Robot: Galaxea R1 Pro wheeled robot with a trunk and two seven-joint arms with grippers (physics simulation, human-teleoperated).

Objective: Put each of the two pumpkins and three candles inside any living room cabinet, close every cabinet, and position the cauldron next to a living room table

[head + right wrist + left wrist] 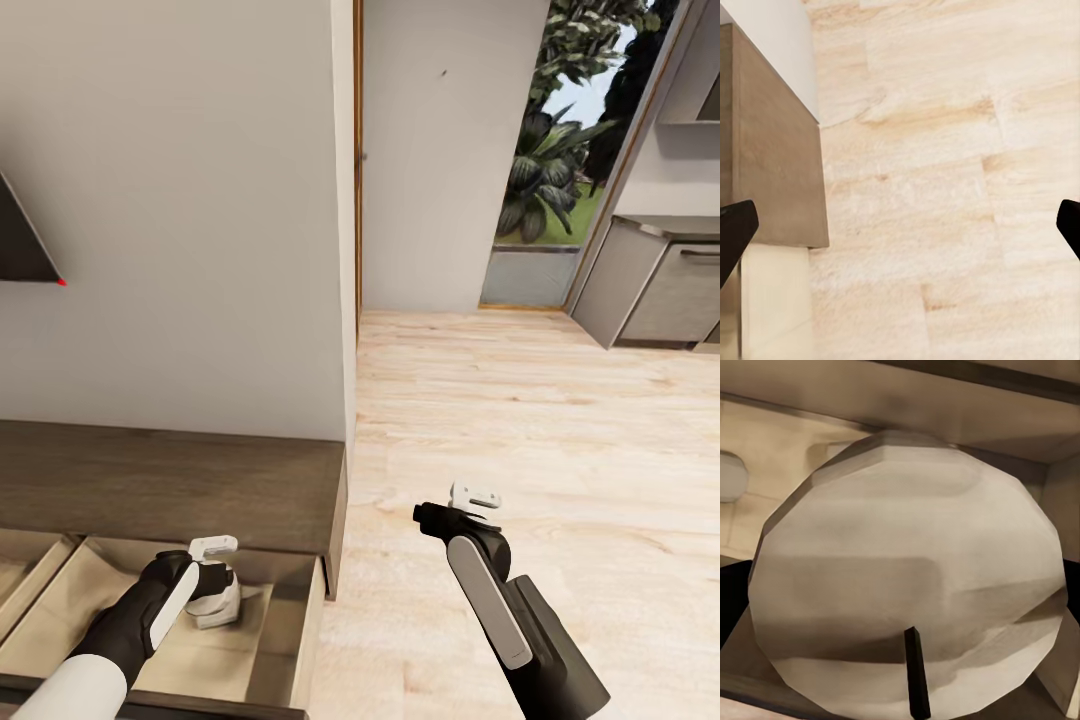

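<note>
Your left gripper (215,580) is down inside the open drawer (300,620) of the cabinet (170,480), its fingers spread open around a candle (218,603). In the left wrist view that candle (907,562) sits close up, wick showing, with a second candle (731,476) lying further off on the pale drawer floor. Your right gripper (470,505) hangs over the wooden floor (520,420) just beside the cabinet's end, jaws spread apart and holding nothing; its dark fingertips (735,229) sit wide at the frame edges.
</note>
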